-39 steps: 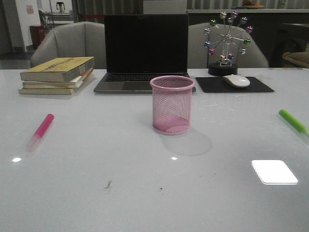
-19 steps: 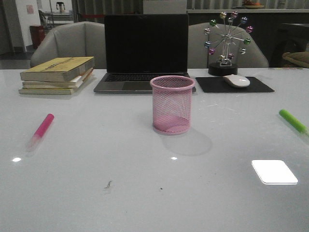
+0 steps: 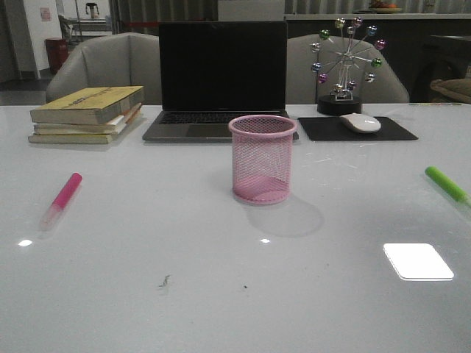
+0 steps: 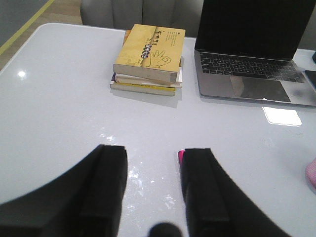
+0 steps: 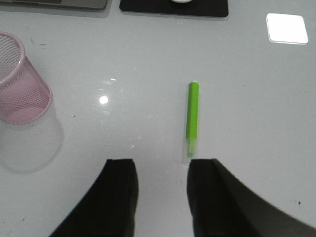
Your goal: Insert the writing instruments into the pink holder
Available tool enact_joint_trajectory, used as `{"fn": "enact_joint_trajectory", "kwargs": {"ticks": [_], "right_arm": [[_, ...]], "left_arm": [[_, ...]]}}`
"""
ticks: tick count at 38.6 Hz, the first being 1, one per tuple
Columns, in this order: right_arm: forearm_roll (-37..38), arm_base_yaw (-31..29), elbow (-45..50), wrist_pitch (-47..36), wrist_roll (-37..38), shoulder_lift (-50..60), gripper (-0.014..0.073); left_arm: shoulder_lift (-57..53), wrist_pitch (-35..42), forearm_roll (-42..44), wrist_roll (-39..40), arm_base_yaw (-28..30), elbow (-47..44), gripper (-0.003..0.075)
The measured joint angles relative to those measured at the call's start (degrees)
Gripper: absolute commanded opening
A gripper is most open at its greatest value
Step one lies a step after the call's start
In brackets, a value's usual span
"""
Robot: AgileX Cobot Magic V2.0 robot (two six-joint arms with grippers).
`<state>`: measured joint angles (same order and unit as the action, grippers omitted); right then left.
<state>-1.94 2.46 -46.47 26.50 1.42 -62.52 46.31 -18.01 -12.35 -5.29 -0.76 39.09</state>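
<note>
Pink holder (image 3: pixel 263 159) stands upright near the middle of the worktop (image 3: pixel 147 294), just in front of the laptop (image 3: pixel 222 77), nothing inside it as far as the mesh shows. Pink marker (image 3: pixel 62 199) lies flat on the left side, well apart from the holder, magenta body pointing away from the robot, pale cap nearer. Green marker (image 3: pixel 447 184) lies flat at the far right edge of the front view, also well apart from the holder.

Left pincer (image 4: pixel 154 192): fingers about half open, nothing between them, hanging over the worktop. Only a sliver of magenta shows at the inner edge of one finger (image 4: pixel 200 192), as the pink marker is mostly hidden behind that finger; it lies well below, not touching. Right pincer (image 5: pixel 162 197): fingers about half open, holding nothing. Green marker in that view (image 5: pixel 192 118) lies just ahead of the gap, closer to one finger (image 5: pixel 212 197), not touching it. The holder shows tilted at the edge of the right wrist view.

Background: book stack (image 3: pixel 87 114) back left, mouse (image 3: pixel 360 123) on a black mousepad (image 3: pixel 357 129) back right, ferris-wheel desk toy (image 3: pixel 344 62) behind it. Bright light reflection on the worktop front right
</note>
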Motion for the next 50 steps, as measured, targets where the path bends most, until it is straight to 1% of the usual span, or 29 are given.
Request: {"fn": "enact_joint_trajectory", "kwargs": {"ticks": [7, 14, 21, 26, 35, 50], "right_arm": [[0.0, -1.2, -9.9, 4.2, 0.0, -11.4, 0.0383], [-0.9, -4.3, -23.9, 12.2, 0.0, -25.8, 0.0383], [-1.4, -6.0, -34.0, 18.9, 0.0, -36.8, 0.0383], [-2.0, -6.0, -37.7, 20.2, 0.0, -42.9, 0.0383], [-2.2, -6.0, -40.4, 20.4, 0.0, -50.0, 0.0383], [-2.2, -6.0, -42.3, 16.8, 0.0, -58.1, 0.0383]], "left_arm": [[0.0, -0.2, 0.0, 0.0, 0.0, 0.0, 0.0340], [0.0, -0.5, 0.0, 0.0, 0.0, 0.0, 0.0340], [0.0, -0.7, 0.0, 0.0, 0.0, 0.0, 0.0340], [0.0, -0.8, 0.0, 0.0, 0.0, 0.0, 0.0340], [0.0, -0.9, 0.0, 0.0, 0.0, 0.0, 0.0340], [0.0, -1.6, -0.2, 0.0, 0.0, 0.0, 0.0340]]}}
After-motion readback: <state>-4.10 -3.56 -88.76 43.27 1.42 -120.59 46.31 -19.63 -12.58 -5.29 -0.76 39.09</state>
